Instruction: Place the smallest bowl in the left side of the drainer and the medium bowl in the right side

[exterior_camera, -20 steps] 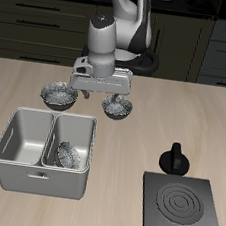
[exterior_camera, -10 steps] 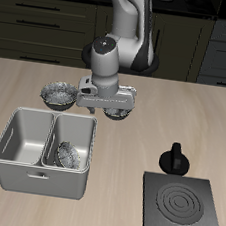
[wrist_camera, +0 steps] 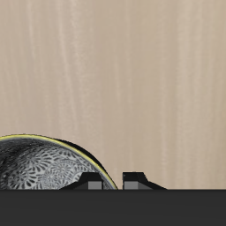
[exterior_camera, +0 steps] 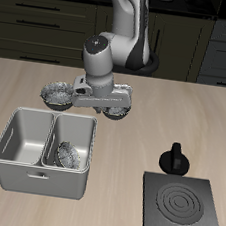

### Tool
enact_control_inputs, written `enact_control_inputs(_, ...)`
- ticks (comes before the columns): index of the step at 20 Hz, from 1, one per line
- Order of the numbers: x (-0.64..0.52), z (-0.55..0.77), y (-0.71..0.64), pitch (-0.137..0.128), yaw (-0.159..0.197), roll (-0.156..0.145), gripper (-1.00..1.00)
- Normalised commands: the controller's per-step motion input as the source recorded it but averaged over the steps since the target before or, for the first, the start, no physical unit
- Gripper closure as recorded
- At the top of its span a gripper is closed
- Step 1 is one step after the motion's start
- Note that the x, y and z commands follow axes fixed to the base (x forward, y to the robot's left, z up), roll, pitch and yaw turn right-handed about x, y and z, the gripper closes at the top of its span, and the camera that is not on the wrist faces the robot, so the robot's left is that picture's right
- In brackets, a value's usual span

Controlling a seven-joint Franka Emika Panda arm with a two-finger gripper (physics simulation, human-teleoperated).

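One robot gripper hangs low over the wooden table, just behind the drainer, with its body covering most of a bowl beneath it. Whether its fingers are apart or together cannot be told from the overhead view; the wrist view shows only two fingertip ends with a small gap between them and a bowl's rim in it.

Going by the task, that mostly covered bowl seems to be the medium bowl; only its edge peeks out past the gripper. In the wrist view a mottled grey bowl with a pale rim curves in between the fingers, cut off by the frame, and it is probably the same one.

Farther out, a wider alike bowl sits on the table behind the drainer. A small mottled bowl, apparently the smallest bowl, already lies in one drainer compartment, the one nearer the black stove plate; the other compartment shows no bowl. A black knob-like object stands just behind the stove plate.

So roughly half looks done; the medium bowl remains to be placed.
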Motion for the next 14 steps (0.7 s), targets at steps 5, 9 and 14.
enact_control_inputs(5,0.06,0.21,-0.22,-0.002,-0.016,-0.017,1.0)
enact_control_inputs(9,0.07,0.32,-0.26,-0.028,-0.008,-0.038,1.0)
enact_control_inputs(14,0.09,0.66,-0.33,-0.093,0.014,-0.056,1.0)
